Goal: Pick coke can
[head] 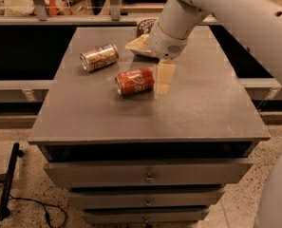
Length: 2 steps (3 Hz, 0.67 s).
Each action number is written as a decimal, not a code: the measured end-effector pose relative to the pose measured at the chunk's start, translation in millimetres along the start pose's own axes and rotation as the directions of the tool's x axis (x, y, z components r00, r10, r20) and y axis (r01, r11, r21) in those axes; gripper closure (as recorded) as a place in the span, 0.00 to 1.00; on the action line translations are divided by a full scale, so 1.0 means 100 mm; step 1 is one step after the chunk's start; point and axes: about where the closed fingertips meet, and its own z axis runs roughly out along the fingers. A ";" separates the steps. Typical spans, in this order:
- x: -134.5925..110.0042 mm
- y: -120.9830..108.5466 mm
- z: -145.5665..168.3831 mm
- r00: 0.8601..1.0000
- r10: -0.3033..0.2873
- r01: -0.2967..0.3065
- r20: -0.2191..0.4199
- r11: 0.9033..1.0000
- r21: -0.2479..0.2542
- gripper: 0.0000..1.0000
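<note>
The coke can, red with white script and silver ends, lies on its side near the middle of the grey cabinet top. My gripper hangs from the white arm just to the right of the can, its pale fingers pointing down close to the can's right end. A tan-brown can with a silver top lies on its side to the back left of the coke can.
A pale chip bag and a dark packet lie at the back of the top, partly behind my arm. Drawers sit below the front edge. A black cable lies on the floor at the left.
</note>
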 end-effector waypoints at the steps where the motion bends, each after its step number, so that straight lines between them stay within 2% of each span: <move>1: -0.07 0.09 0.11 0.998 0.008 -0.009 -0.056 0.999 -0.032 0.00; 2: -0.23 0.13 0.23 0.996 0.015 -0.019 -0.085 0.999 -0.049 0.00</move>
